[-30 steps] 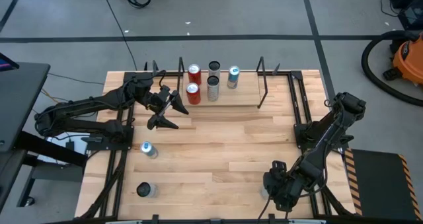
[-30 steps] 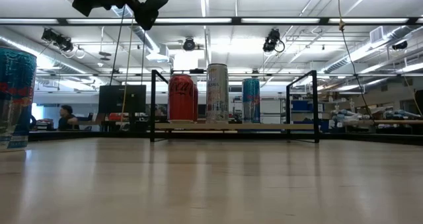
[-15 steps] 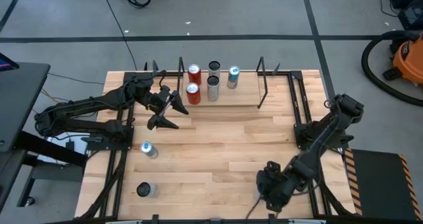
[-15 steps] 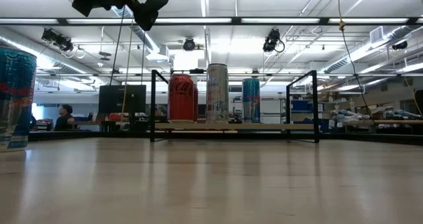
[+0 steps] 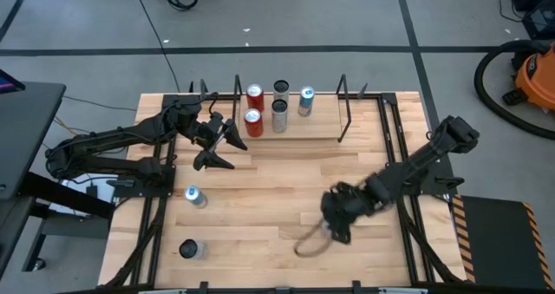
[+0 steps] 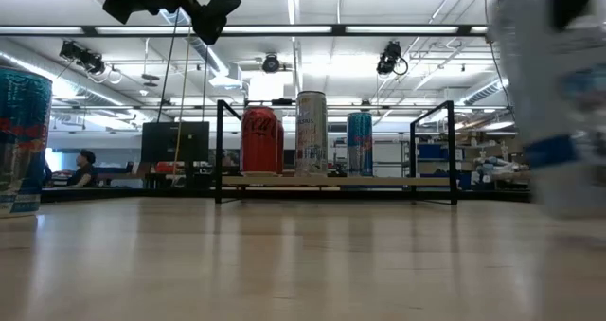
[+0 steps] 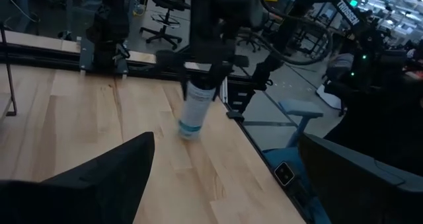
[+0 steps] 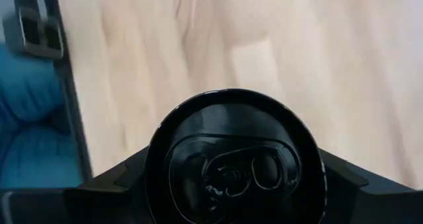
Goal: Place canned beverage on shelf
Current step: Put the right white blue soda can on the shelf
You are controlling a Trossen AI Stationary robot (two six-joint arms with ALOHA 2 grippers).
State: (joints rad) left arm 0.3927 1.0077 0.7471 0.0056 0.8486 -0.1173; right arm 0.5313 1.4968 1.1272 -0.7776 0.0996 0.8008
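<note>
The canned beverage is a pale can point(image 7: 192, 112) with a blue band low on its body and a black top point(image 8: 231, 164). It hangs over the near middle of the table, and my right gripper point(image 5: 334, 223) is shut on it. In the low view the can point(image 6: 554, 103) shows blurred at the right. The shelf point(image 5: 342, 120), thin black rods around a wood board, stands at the far middle. It bears several cans, among them a red one point(image 5: 254, 120) standing upright on its base. My left gripper point(image 5: 221, 147) waits open in the air, near-left of the shelf. My right gripper pinches the can's upper end point(image 7: 200, 86) between its two fingers, one finger point(image 8: 112, 187) on either side of the black top. The fingers come from above, slanting down. The can hangs below them, a little tilted and clear of the table.
Two more cans stand on the table's left part, one point(image 5: 195, 197) mid-left and one point(image 5: 191, 249) near the front-left corner. Black tube rails point(image 5: 395, 147) run along both sides of the table. Bare wood lies between the held can and the shelf.
My right gripper has swung from the table's near right corner toward the near middle, leftward and a little toward the far edge. It has carried the can with it. The can has come into the low view at the right.
</note>
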